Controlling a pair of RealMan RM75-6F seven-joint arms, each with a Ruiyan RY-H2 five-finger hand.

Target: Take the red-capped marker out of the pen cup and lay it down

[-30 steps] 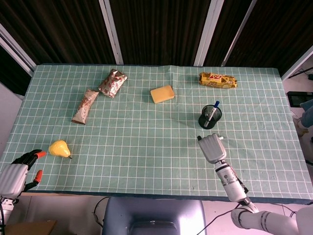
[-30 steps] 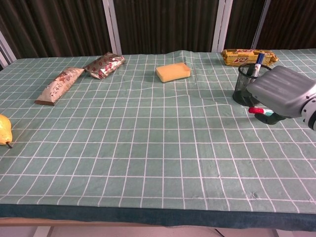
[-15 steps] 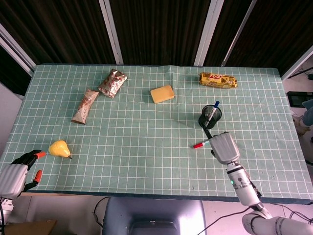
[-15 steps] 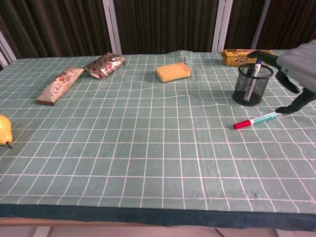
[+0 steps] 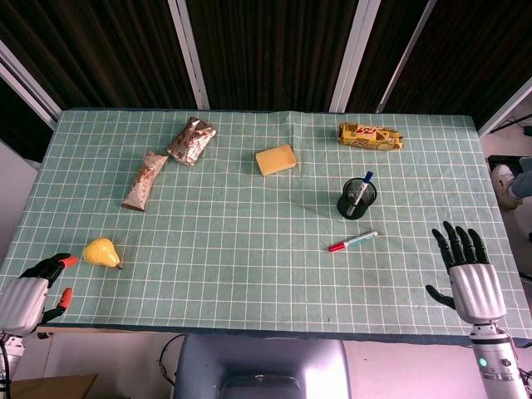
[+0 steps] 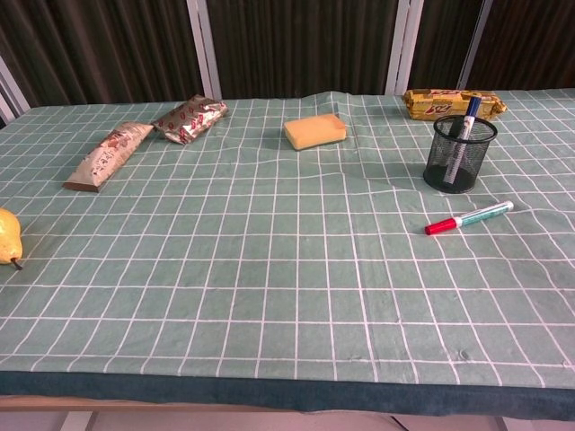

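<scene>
The red-capped marker lies flat on the green checked cloth, just in front of the black mesh pen cup. A blue-capped pen still stands in the cup. My right hand is over the table's near right corner, fingers spread, holding nothing, well to the right of the marker. My left hand sits at the near left edge with its fingers half open, holding nothing. Neither hand appears in the chest view.
A yellow pear lies near my left hand. Two foil snack packs sit at the back left, a yellow sponge in the middle back, and a yellow snack bar behind the cup.
My right hand let go of the marker, which now lies on the cloth, then drew back right and toward the near edge with its fingers spread. The left hand stayed put.
</scene>
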